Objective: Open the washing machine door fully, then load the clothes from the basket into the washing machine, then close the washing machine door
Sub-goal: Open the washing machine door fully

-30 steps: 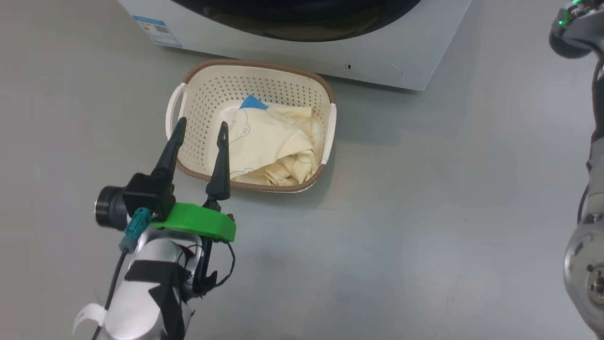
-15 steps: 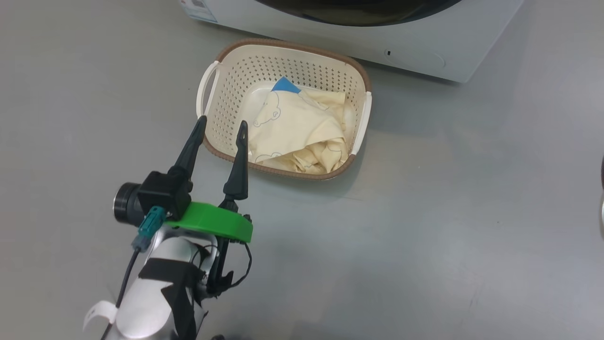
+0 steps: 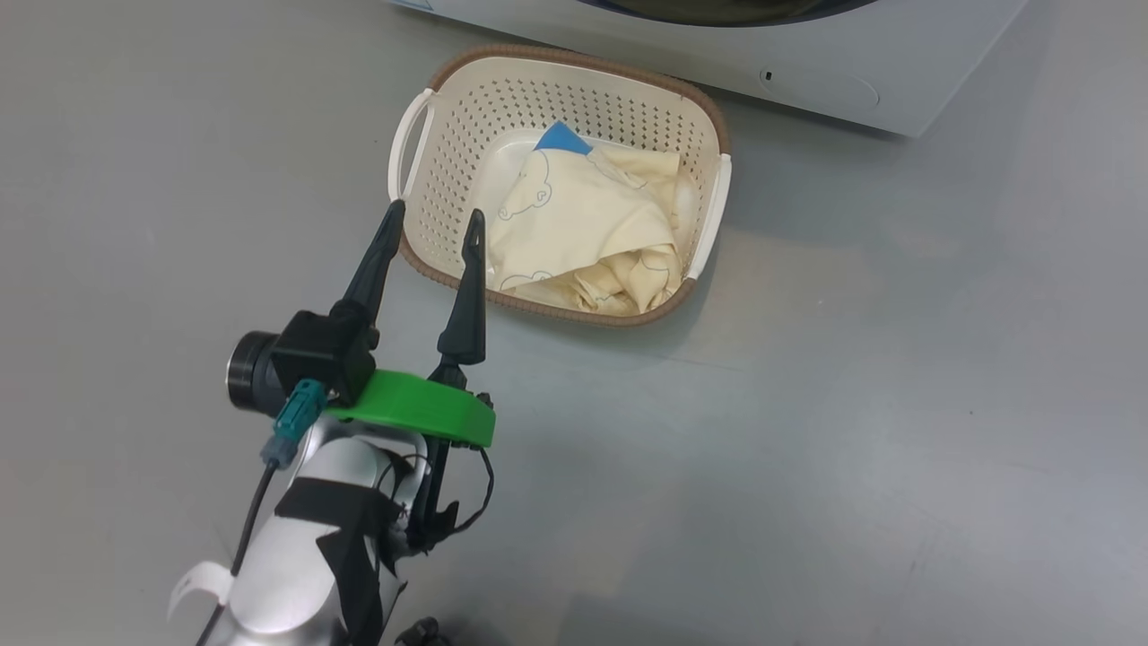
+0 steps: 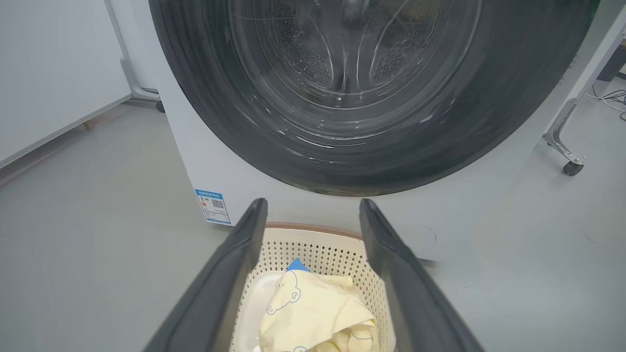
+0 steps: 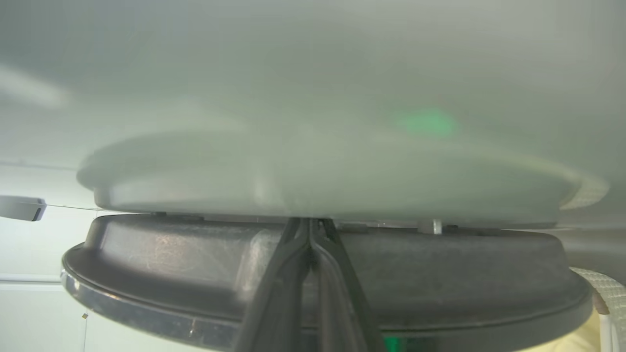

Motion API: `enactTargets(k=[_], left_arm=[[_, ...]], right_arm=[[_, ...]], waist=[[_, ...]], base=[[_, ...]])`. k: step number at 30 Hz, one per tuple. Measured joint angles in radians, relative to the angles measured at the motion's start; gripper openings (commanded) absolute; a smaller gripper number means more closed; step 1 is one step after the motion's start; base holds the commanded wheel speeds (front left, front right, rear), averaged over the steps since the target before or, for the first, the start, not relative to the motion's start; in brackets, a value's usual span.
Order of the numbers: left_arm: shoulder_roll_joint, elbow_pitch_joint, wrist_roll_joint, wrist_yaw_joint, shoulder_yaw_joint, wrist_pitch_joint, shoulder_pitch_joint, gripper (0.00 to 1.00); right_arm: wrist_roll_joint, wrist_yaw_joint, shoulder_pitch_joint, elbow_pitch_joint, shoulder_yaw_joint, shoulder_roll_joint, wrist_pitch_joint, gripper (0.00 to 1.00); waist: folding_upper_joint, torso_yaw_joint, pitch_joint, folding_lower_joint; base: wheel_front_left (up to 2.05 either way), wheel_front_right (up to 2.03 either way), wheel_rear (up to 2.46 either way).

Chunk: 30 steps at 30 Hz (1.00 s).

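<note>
Left end effector (image 3: 435, 211): wide, empty, still at near-left rim of cream perforated plastic basket (image 3: 556, 56).
Change: head camera shifted; basket unmoved on the floor.
Cream-yellow bear-print clothes (image 3: 583, 215): in basket.
Right end effector (image 5: 310, 222): pinched narrow at glossy black round door (image 4: 195, 88) edge.
White washing machine (image 3: 942, 45): door looks closed, so opening is still pending.

Head and left-wrist views: shared basket (image 3: 448, 179)

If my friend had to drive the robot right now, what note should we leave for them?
Left gripper: open, empty, over the near left rim of the basket.
Right gripper: shut, tips at the edge of the washing machine door.
The clothes lie in the basket, on the floor before the washing machine.
Done: nothing yet; door looks shut.
Left: open it fully, load clothes, close it.
</note>
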<state>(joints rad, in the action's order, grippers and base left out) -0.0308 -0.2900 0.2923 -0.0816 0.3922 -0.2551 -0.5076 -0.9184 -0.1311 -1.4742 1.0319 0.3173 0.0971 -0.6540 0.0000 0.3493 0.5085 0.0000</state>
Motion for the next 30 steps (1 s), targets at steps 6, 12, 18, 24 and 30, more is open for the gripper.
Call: enactTargets(k=[6,12,18,24,30], left_arm=[[0.0,0.002,0.0,-0.008,0.002,0.0,-0.001,1.0],[0.0,0.002,0.0,-0.009,0.001,0.0,-0.006,1.0],[0.0,0.001,-0.001,-0.009,-0.003,0.0,-0.007,1.0],[0.0,0.0,-0.001,-0.013,-0.003,0.0,-0.007,1.0],[0.0,-0.003,-0.001,-0.016,-0.002,0.0,-0.007,1.0]], right_arm=[[0.005,0.0,-0.002,-0.001,-0.013,0.002,-0.052,0.0],[0.0,0.0,0.023,-0.051,-0.05,-0.001,-0.115,0.0],[-0.037,0.0,0.097,-0.115,-0.07,-0.006,-0.162,0.0],[-0.066,0.0,0.155,-0.164,-0.101,-0.007,-0.204,0.0],[-0.153,0.0,0.215,-0.223,-0.177,-0.008,-0.245,0.0]], waist=[[0.0,-0.008,0.002,0.0],[0.0,-0.025,0.002,0.0],[0.0,-0.038,-0.011,0.0],[0.0,-0.048,-0.016,0.0],[0.0,-0.05,-0.025,0.0]], base=[[0.0,0.0,0.0],[0.0,0.0,0.0],[0.0,0.0,0.0],[0.0,0.0,0.0],[0.0,0.0,0.0]])
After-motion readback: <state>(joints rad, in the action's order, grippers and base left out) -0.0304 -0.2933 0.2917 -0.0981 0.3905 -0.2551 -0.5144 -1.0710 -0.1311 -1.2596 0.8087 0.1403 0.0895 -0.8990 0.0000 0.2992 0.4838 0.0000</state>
